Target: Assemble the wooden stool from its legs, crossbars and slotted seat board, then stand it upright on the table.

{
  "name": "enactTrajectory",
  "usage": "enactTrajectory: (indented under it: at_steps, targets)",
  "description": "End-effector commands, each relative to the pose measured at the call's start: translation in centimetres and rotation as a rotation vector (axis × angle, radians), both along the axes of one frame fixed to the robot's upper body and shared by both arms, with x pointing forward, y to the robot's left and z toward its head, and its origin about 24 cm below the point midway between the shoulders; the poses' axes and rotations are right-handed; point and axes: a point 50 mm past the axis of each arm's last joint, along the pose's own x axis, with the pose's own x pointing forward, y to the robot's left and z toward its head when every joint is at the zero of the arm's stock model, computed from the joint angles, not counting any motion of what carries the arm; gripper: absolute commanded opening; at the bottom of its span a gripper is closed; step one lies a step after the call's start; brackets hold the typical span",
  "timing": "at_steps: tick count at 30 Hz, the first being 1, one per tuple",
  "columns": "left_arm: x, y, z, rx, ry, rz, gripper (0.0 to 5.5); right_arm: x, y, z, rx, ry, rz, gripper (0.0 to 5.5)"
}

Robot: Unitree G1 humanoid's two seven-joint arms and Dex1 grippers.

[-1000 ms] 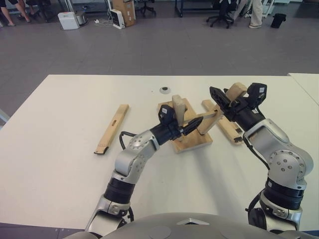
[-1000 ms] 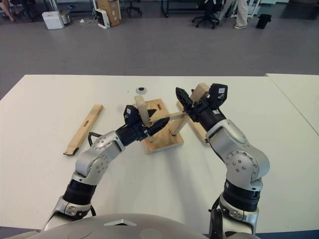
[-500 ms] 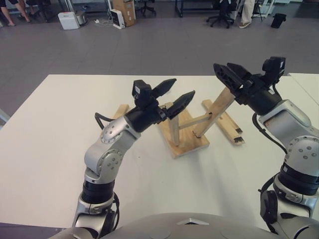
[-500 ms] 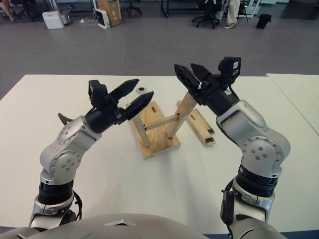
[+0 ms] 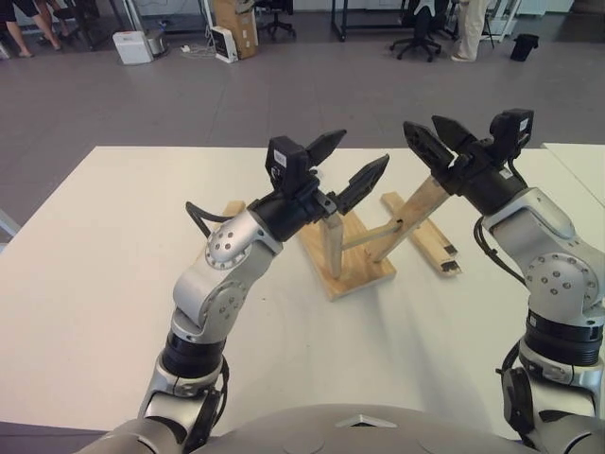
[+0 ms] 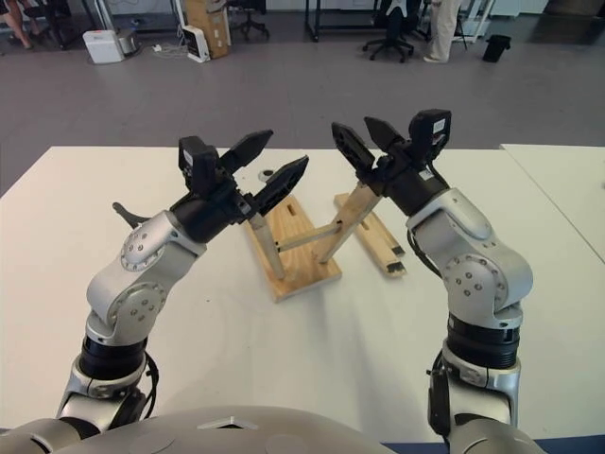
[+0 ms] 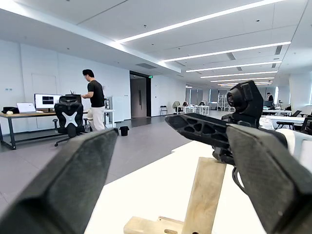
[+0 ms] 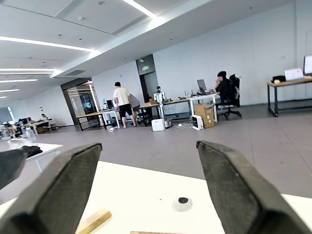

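Note:
The slotted seat board (image 5: pixel 357 272) lies flat on the table. An upright leg (image 5: pixel 333 248) and a tilted leg (image 5: pixel 413 210) stand on it, joined by a thin crossbar (image 5: pixel 371 234). My left gripper (image 5: pixel 362 149) hangs open in the air above the upright leg, holding nothing. My right gripper (image 5: pixel 423 125) is open above the top of the tilted leg, also holding nothing. In the left wrist view the tilted leg (image 7: pixel 203 195) rises between my fingers (image 7: pixel 73 185), with the right gripper (image 7: pixel 204 130) beyond it. One loose leg (image 5: pixel 437 248) lies to the right of the board.
Another loose leg (image 5: pixel 230 207) lies left of the board, mostly hidden behind my left arm. A small round disc (image 6: pixel 269 173) sits near the table's far edge. Bare white table (image 5: pixel 104 274) spreads to the left and front. A second table's corner (image 5: pixel 577 161) stands at the right.
A second ago both grippers were low at the legs and crossbar. Both have risen off the assembly and now hang open above it; the legs and crossbar stay standing on the board.

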Motion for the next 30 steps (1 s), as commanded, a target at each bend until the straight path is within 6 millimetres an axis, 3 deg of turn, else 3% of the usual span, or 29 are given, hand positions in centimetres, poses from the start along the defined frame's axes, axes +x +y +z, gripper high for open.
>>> enactTrajectory:
  at_steps: [1, 6, 9, 14, 17, 21, 23, 25, 30]
  targets:
    - [-0.4, 0.3, -8.7, 0.251, 0.370, 0.042, 4.07, -0.5, 1.8, -5.3, -0.017, 0.239, 0.084, 3.66]
    - [0.4, -0.1, -7.3, 0.184, 0.325, 0.030, 4.07, 0.3, 0.6, -3.8, -0.018, 0.181, 0.042, 3.66]
    - [1.0, -0.2, -3.0, 0.015, 0.131, 0.010, 4.07, 0.6, 0.4, -2.1, 0.001, 0.123, 0.046, 3.66]
    - [0.0, 0.7, 4.5, -0.296, -0.144, -0.137, 4.07, 0.5, -0.1, 0.5, 0.016, 0.040, 0.050, 3.66]
    - [1.3, 2.7, 6.4, -0.358, -0.192, -0.106, 4.07, 0.3, -0.7, 2.0, 0.037, -0.013, 0.050, 3.66]
    - [5.9, 4.6, 3.2, -0.048, -0.128, 0.106, 4.07, 0.3, -1.2, 2.3, 0.031, -0.044, 0.052, 3.66]
    - [8.4, 6.0, -1.5, 0.245, -0.052, 0.200, 4.07, -0.1, -1.7, 3.1, 0.020, -0.077, 0.063, 3.66]
    - [9.7, 7.2, -5.0, 0.408, 0.004, 0.236, 4.07, -0.6, -2.2, 2.8, -0.051, -0.068, 0.062, 3.66]
    - [10.9, 8.3, -7.5, 0.516, 0.009, 0.257, 4.07, -1.0, -3.6, -0.3, -0.346, 0.039, 0.024, 3.66]
